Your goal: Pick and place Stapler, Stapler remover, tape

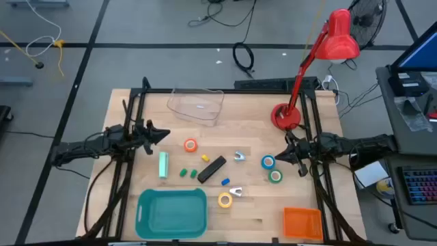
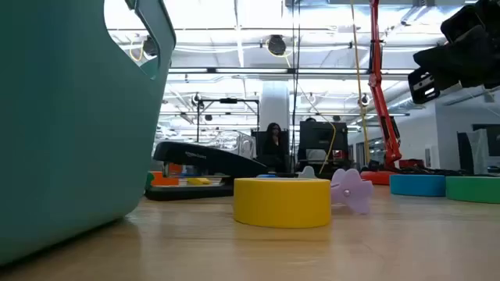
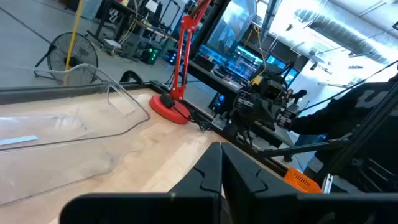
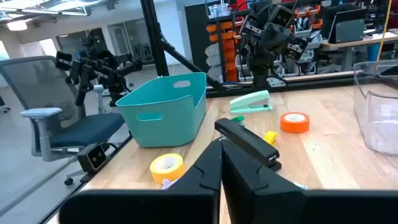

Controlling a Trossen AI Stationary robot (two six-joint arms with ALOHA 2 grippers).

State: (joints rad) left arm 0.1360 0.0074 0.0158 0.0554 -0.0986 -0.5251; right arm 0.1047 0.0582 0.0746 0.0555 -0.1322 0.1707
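Observation:
A black stapler [image 1: 212, 169] lies mid-table, and a mint-green stapler [image 1: 163, 165] lies to its left. Two stapler removers [image 1: 239, 156] [image 1: 235, 192] rest flat on the table near the black stapler. The tape rolls lie flat on the wood: orange [image 1: 190, 145], blue [image 1: 268, 162], green [image 1: 275, 176] and yellow [image 1: 224, 199]. My left gripper [image 1: 164, 133] is shut above the table's left side, up-left of the orange roll. My right gripper [image 1: 281, 157] is shut just right of the blue roll and holds nothing.
A teal bin [image 1: 171, 213] stands at the near edge and an orange bin [image 1: 302, 222] at the near right. A clear bin [image 1: 196, 104] sits at the far middle, with a red lamp's base [image 1: 285, 116] at the far right. Small green [image 1: 184, 173], yellow [image 1: 204, 158] and blue [image 1: 225, 182] bits lie around the black stapler.

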